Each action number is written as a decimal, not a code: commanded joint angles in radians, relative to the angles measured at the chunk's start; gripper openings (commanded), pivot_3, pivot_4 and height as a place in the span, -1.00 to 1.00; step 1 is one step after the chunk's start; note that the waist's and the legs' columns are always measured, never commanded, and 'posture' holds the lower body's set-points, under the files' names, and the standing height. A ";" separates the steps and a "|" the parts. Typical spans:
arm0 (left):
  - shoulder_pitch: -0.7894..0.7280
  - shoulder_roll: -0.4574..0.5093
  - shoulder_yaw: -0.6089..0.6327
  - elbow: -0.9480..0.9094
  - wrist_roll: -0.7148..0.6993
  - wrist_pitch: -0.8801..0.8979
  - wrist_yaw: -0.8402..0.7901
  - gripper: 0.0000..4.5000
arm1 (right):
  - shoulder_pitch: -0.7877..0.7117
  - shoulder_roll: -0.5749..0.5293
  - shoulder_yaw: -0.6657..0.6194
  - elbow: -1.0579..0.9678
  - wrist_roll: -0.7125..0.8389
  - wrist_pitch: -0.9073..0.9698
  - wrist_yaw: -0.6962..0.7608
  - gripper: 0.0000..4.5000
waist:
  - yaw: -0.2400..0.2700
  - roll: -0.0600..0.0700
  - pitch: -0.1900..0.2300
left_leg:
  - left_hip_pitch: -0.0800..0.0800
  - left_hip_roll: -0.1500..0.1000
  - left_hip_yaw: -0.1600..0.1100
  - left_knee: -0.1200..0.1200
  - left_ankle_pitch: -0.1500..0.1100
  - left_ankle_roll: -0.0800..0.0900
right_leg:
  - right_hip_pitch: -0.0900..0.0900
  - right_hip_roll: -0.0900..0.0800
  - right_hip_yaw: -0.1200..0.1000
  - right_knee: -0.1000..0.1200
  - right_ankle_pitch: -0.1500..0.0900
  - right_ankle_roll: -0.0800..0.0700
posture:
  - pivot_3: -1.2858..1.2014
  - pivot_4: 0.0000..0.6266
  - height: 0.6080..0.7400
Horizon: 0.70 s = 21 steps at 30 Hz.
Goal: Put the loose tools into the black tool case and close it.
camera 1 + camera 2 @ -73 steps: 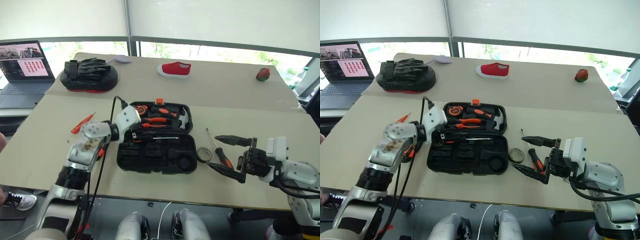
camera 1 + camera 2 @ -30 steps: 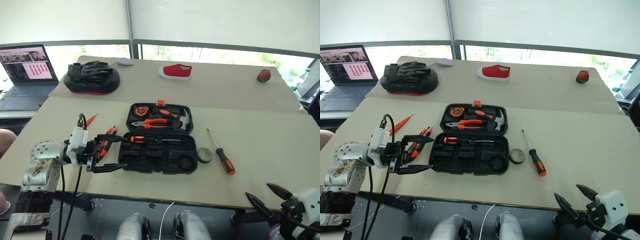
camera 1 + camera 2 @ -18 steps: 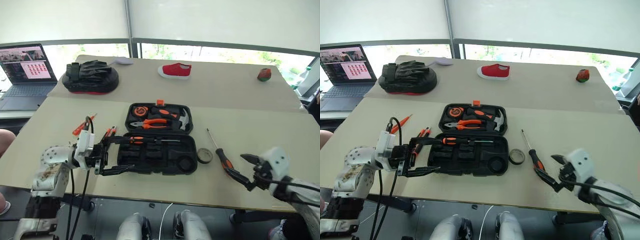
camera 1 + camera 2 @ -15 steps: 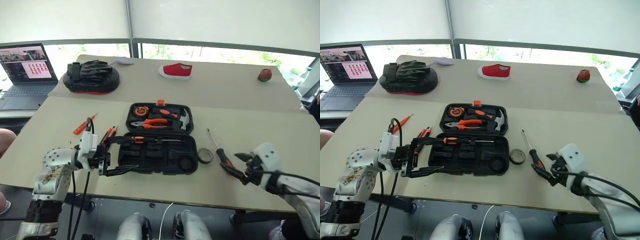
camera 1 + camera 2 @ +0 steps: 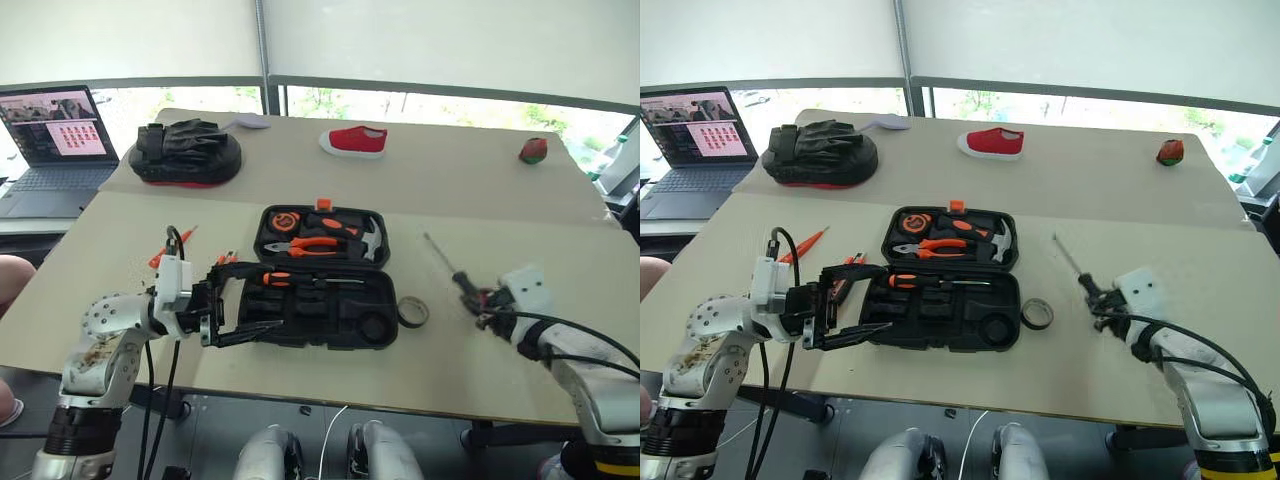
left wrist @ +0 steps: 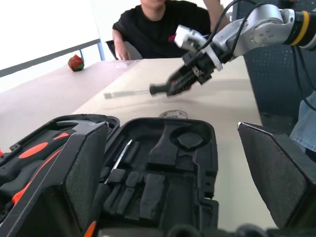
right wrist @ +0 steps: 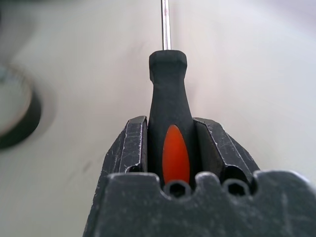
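Note:
The black tool case (image 5: 300, 318) lies open mid-table, with one black-and-orange screwdriver (image 5: 285, 279) in a slot. My left gripper (image 5: 258, 298) is open, its fingers spread around the case's left end. My right gripper (image 7: 170, 128) is shut on the black-and-orange handle of a second screwdriver (image 5: 440, 256), right of the case, its shaft pointing away from me. A small dark tape roll (image 5: 412, 312) lies between that screwdriver and the case. The thin orange screwdriver (image 5: 168, 250) lies to the left. More orange-and-black tools (image 5: 222, 261) are partly hidden behind my left gripper.
Pliers, a hammer and a tape measure sit in the case's far half (image 5: 320, 232). Farther back are a black padded mitt (image 5: 185, 152), a red shoe (image 5: 353, 140), a small red object (image 5: 532, 150) and a laptop (image 5: 50, 130). A person (image 6: 158, 24) sits beyond the table.
My right gripper came in from the table's near edge and shut on the screwdriver's handle. The screwdriver has shifted away from me with it. The left gripper has barely moved.

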 commanded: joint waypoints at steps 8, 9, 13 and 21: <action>0.141 0.047 0.142 0.084 0.029 -0.077 0.022 1.00 | -0.533 -0.018 0.406 0.126 -0.001 -0.172 0.593 -0.54 | -0.046 0.000 0.002 | 0.006 0.004 0.001 -0.002 0.004 0.000 | 0.001 0.002 0.003 0.002 0.000 -0.001 | 0.03 -0.52 1.00; 0.158 0.056 0.151 0.087 0.038 -0.088 0.018 1.00 | -0.577 -0.003 0.443 0.159 -0.035 -0.167 0.596 -0.54 | -0.044 -0.001 0.002 | 0.006 0.004 0.000 -0.002 0.004 0.000 | 0.000 0.002 0.003 0.003 -0.001 -0.003 | 0.03 -0.52 1.00; 0.211 0.061 0.196 0.050 0.040 -0.099 0.062 1.00 | -0.670 0.029 0.526 0.228 -0.119 -0.092 0.584 -0.54 | -0.021 -0.001 0.003 | 0.001 0.002 -0.001 -0.002 0.004 -0.001 | -0.003 -0.003 -0.001 0.003 -0.001 -0.007 | 0.03 -0.52 1.00; 0.284 0.028 0.202 -0.012 0.041 -0.101 0.113 1.00 | -0.719 0.080 0.638 0.295 -0.212 -0.108 0.646 -0.54 | -0.019 -0.001 0.003 | -0.004 0.000 0.000 0.000 0.000 -0.002 | -0.003 -0.006 -0.003 -0.001 0.003 -0.010 | 0.03 -0.52 1.00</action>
